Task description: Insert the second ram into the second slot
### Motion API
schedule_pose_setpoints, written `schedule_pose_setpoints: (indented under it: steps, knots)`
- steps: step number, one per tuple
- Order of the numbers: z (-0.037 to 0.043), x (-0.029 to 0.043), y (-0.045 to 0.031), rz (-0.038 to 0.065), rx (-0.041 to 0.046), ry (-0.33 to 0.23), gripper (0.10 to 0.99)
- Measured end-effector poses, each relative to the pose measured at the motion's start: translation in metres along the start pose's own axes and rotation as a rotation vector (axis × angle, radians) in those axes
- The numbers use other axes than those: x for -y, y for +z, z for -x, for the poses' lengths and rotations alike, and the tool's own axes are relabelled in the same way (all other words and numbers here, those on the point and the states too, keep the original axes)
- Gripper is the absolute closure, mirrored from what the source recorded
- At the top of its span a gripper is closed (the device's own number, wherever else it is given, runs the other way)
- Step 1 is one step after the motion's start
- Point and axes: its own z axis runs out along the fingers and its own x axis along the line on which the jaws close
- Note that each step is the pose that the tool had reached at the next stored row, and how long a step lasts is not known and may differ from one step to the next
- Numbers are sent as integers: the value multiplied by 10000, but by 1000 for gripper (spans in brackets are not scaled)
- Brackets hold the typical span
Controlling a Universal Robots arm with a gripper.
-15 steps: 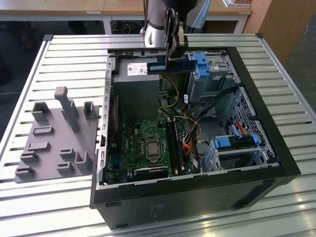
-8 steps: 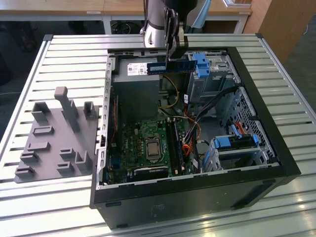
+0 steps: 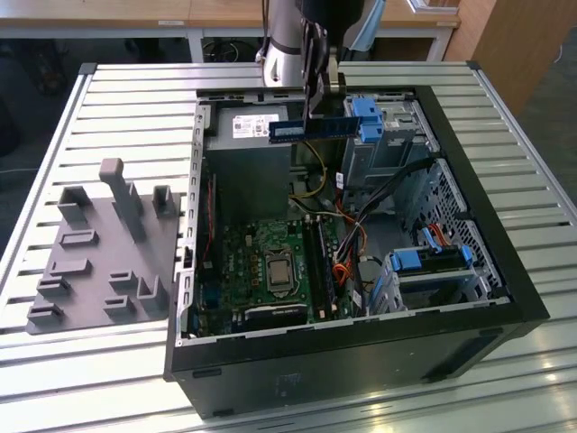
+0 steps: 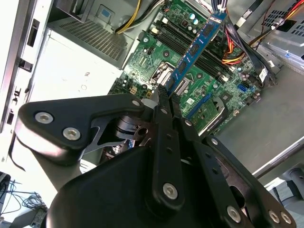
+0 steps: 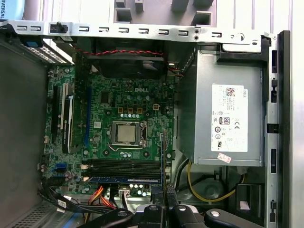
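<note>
My gripper [image 3: 314, 110] is shut on the second ram [image 3: 314, 129], a long thin blue stick with a white label. It holds the stick level, high above the open computer case and over the motherboard. In the second wrist view the ram [image 4: 194, 50] juts out from the gripper [image 4: 165, 98] across the green motherboard. In the first wrist view the stick [image 5: 161, 156] shows edge-on above the gripper [image 5: 164, 194]. The dark memory slots [image 5: 124, 165] lie in a row beside the processor socket [image 5: 126, 133]. A blue stick [image 5: 124, 180] sits in one of them. I cannot tell which is the second slot.
The black case [image 3: 361, 338] lies on its side on a slatted metal table. Inside are the grey power supply [image 5: 229, 124], drive cages with blue latches [image 3: 371, 119], and orange and black cables [image 3: 347, 262]. A grey fixture plate [image 3: 99, 257] stands at the exterior view's left.
</note>
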Motion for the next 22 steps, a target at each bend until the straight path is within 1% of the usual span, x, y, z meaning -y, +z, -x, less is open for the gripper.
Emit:
schedule_pose_setpoints:
  steps: [22]
  knots:
    - [-64,-2,0,0,1,0,949]
